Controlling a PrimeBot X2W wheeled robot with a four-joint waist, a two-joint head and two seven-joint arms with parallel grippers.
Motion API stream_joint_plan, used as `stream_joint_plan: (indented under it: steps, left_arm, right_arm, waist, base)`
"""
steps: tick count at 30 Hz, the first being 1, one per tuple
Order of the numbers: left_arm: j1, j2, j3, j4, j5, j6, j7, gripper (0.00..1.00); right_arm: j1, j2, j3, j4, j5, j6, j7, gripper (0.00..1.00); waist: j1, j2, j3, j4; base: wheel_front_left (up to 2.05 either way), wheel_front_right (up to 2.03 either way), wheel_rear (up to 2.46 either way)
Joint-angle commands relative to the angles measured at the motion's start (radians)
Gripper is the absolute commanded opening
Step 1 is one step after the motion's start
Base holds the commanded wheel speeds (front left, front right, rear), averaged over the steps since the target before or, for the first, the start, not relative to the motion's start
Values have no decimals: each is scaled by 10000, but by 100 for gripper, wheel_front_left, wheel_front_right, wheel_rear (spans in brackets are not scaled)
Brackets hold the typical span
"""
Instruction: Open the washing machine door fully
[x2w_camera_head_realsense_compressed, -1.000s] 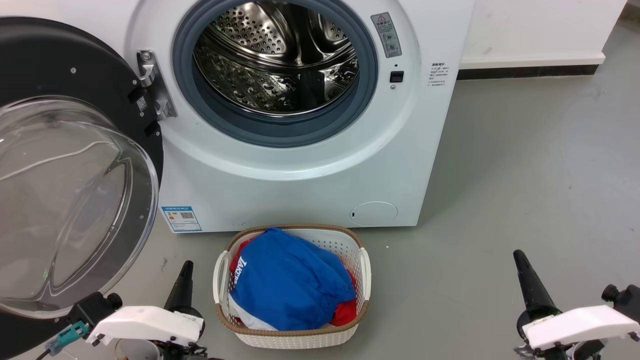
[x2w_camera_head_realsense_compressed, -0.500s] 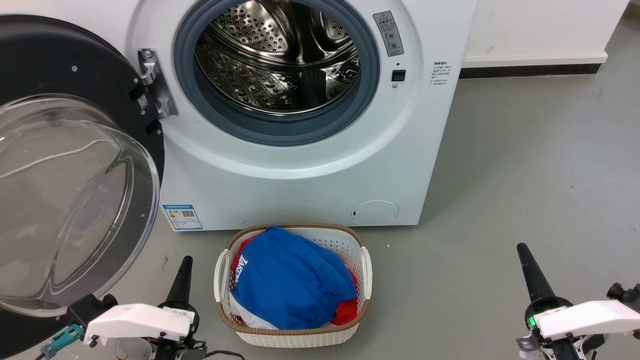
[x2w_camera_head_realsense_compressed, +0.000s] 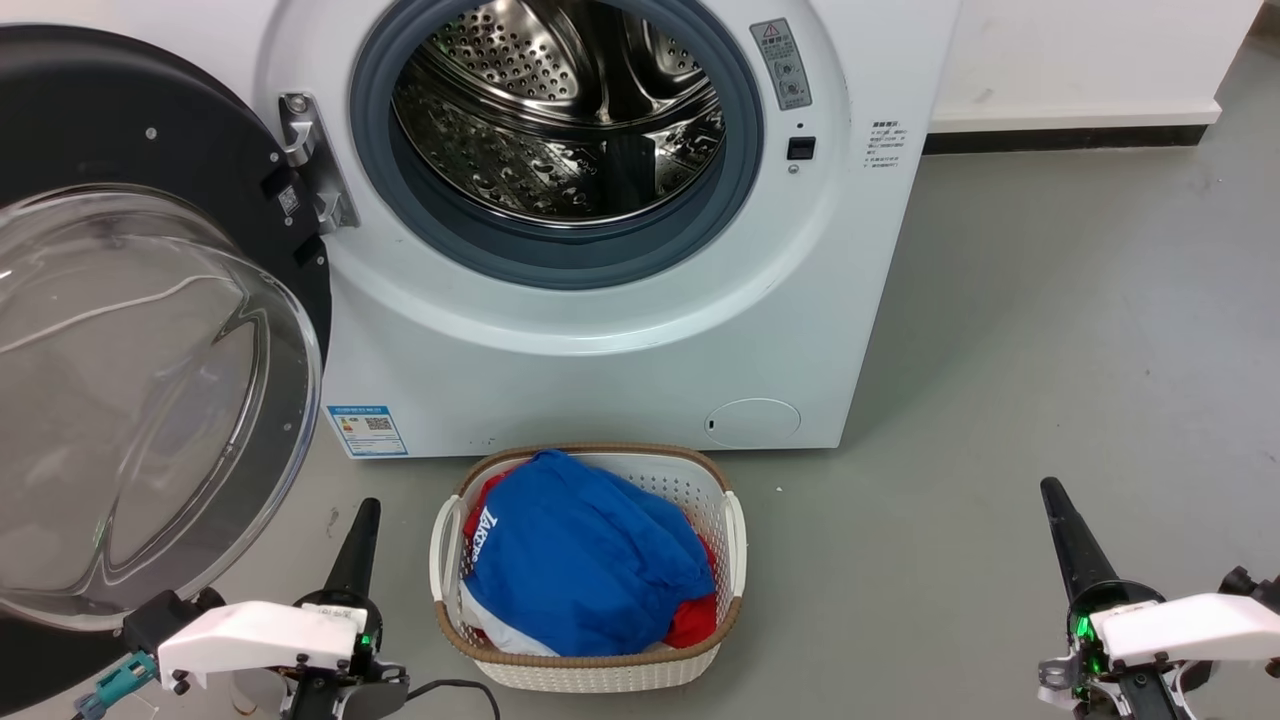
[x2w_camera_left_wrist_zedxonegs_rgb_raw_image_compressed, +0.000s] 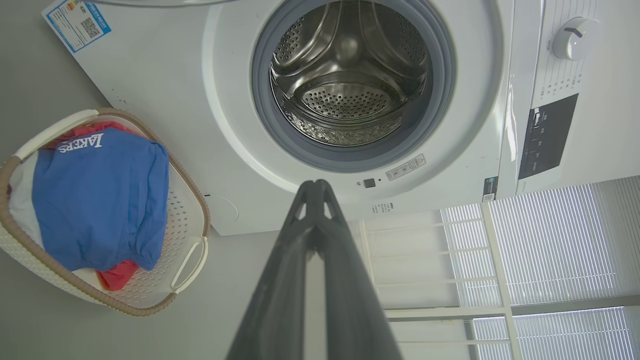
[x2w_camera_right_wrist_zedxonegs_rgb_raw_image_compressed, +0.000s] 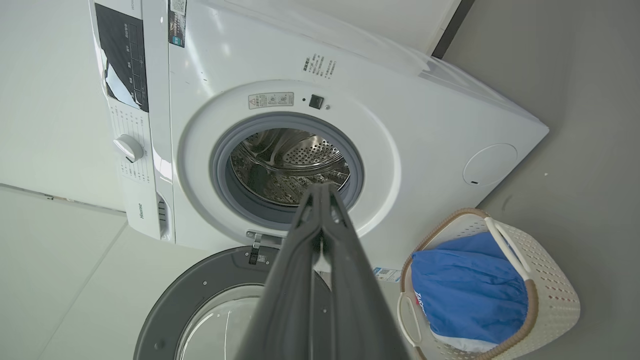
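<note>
Both grippers, left (x2w_camera_head_realsense_compressed: 368, 508) and right (x2w_camera_head_realsense_compressed: 1050, 490), retreated, closed empty (door (x2w_camera_head_realsense_compressed: 150, 330) partly cropped).

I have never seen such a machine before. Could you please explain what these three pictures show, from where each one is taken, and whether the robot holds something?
It is a wheeled robot with two arms, and each arm ends in a tool with two long dark fingers. The head view looks down from the robot's head. It shows the left tool and the right tool, both shut and holding nothing. The other two pictures come from cameras on the wrists, looking along the fingers.

In front stands the washing machine. The washing machine door is swung wide open to the left, and the steel drum looks empty. On the grey floor stands a white laundry basket with blue clothing on top of red clothing.
</note>
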Motion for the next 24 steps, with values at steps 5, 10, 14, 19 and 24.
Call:
stream_joint_plan:
  steps: [5,10,14,19,24]
  left_arm:
    - [-187,-70,205,-37,-477,-149,134,0]
    - [-214,-142,336,-26,-810,-226,239,0]
    - [-231,-201,422,-17,-1063,-291,310,0]
    - [-257,-269,526,-7,-1380,-368,404,0]
    - [-266,-311,618,2,-1610,-407,472,0]
  right_arm:
    - [-294,-38,-67,48,633,1,78,0]
    - [-347,-29,-110,122,1048,1,134,0]
    - [-418,-21,-146,174,1380,1,177,0]
    - [-490,-10,-189,230,1779,1,234,0]
    - [-503,-1,-222,284,2076,1,267,0]
  waist:
    - [0,0,15,15]
    - [0,0,28,27]
    - [0,0,39,37]
    - [0,0,52,50]
    - [0,0,63,60]
  base:
    - [0,0,0]
    - [0,0,0]
    - [0,0,0]
    - [0,0,0]
    - [0,0,0]
